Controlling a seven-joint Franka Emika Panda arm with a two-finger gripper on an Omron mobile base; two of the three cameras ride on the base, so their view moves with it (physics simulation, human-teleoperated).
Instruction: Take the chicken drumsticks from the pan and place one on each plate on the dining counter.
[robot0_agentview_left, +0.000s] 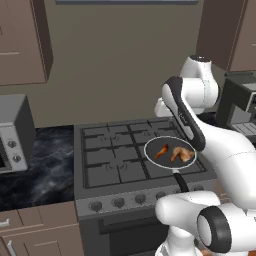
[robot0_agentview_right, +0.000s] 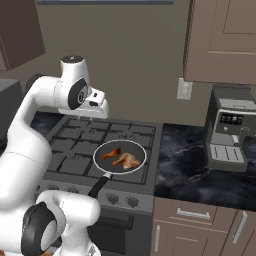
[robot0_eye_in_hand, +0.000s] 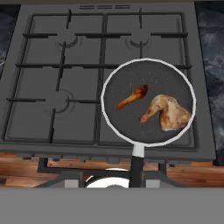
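Note:
The pan (robot0_eye_in_hand: 148, 101) sits on the stove's front right burner, its black handle (robot0_eye_in_hand: 136, 168) pointing toward the front edge. Two chicken drumsticks lie inside it: a thin one (robot0_eye_in_hand: 132, 97) to the left and a bulkier one (robot0_eye_in_hand: 168, 113) to the right. Both base views show them too, the thin drumstick (robot0_agentview_left: 162, 151) (robot0_agentview_right: 111, 153) next to the bulkier one (robot0_agentview_left: 183, 154) (robot0_agentview_right: 127, 160) in the pan (robot0_agentview_left: 170, 141) (robot0_agentview_right: 120, 145). My gripper (robot0_agentview_right: 100, 112) hangs high above the stove's front, well clear of the pan, its fingers open. The plates and the dining counter are out of view.
The grey stove (robot0_agentview_left: 100, 150) has knobs along its front. A microwave (robot0_agentview_left: 12, 135) stands on the black marble worktop (robot0_agentview_left: 40, 170) to the left. A coffee machine (robot0_agentview_right: 232, 130) stands on the worktop to the right. Brown wall cabinets (robot0_agentview_right: 225, 40) hang above.

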